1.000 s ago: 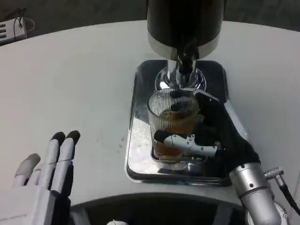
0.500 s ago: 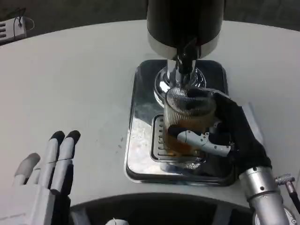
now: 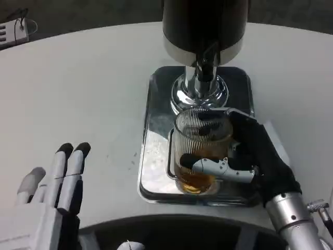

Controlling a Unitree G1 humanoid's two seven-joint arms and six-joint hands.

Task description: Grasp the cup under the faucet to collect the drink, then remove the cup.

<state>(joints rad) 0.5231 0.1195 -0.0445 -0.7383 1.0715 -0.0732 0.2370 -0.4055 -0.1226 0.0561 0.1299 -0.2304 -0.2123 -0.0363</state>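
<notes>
While the right hand (image 3: 250, 156) is wrapping its fingers (image 3: 218, 167) around the ribbed glass cup (image 3: 202, 148), the cup is sitting over the slotted drip grate (image 3: 174, 165) of the polished steel tray (image 3: 156, 130), just in front of the chromed base (image 3: 199, 92) of the dispenser. One white and black finger is lying across the near face of the glass, and the dark palm side of the hand is pressing against its right wall, so the hand is gripping the cup. Amber drink (image 3: 200, 169) is filling roughly the lower part of the glass. The cup is standing forward of the black faucet (image 3: 206, 65), which is projecting from the dark dispenser body (image 3: 204, 26) above the tray. The silver right forearm (image 3: 294, 221) is entering from the lower right corner. At the lower left, the left hand (image 3: 49, 200) is resting flat near the table's edge, its fingers extended and holding nothing, well apart from the tray. The white table (image 3: 88, 94) is carrying the tray, and a small white object (image 3: 13, 32) is lying at the far left edge.
</notes>
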